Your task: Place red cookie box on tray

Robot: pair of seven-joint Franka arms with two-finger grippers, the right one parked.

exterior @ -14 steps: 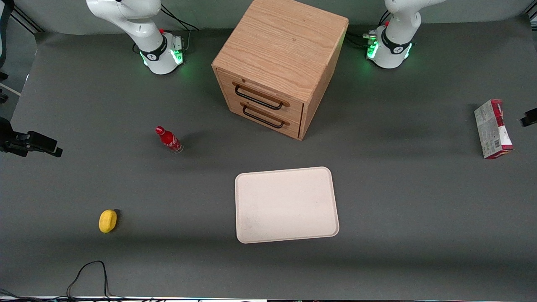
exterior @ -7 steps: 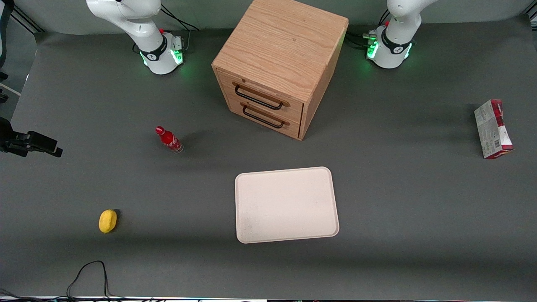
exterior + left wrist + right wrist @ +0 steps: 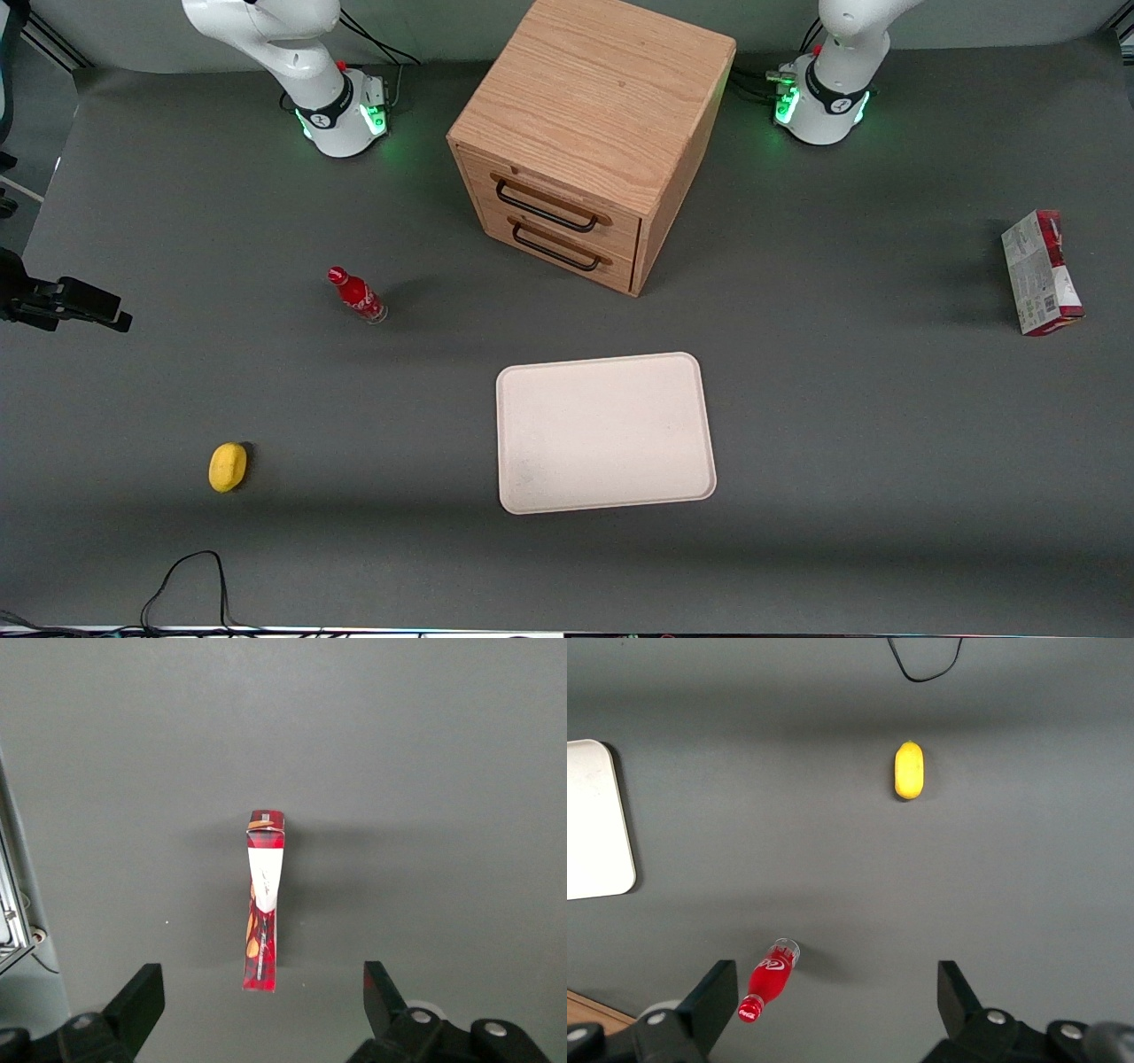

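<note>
The red cookie box (image 3: 1041, 270) stands on a narrow side near the working arm's end of the table, its whitish printed face showing. From above, the left wrist view shows its narrow red and white top side (image 3: 264, 904). My left gripper (image 3: 261, 1010) hangs high over the box, open, with its fingers spread wide on either side of the box's line and nothing between them. The gripper itself is outside the front view. The cream-white tray (image 3: 605, 432) lies flat and bare, nearer the front camera than the cabinet.
A wooden two-drawer cabinet (image 3: 589, 142) stands mid-table between the arm bases. A small red bottle (image 3: 357, 295) and a yellow object (image 3: 228, 466) sit toward the parked arm's end. A black cable (image 3: 190, 576) loops at the front edge.
A dark part of the gripper that showed at the front view's edge beside the box one second ago has left that view. The box and tray have not moved.
</note>
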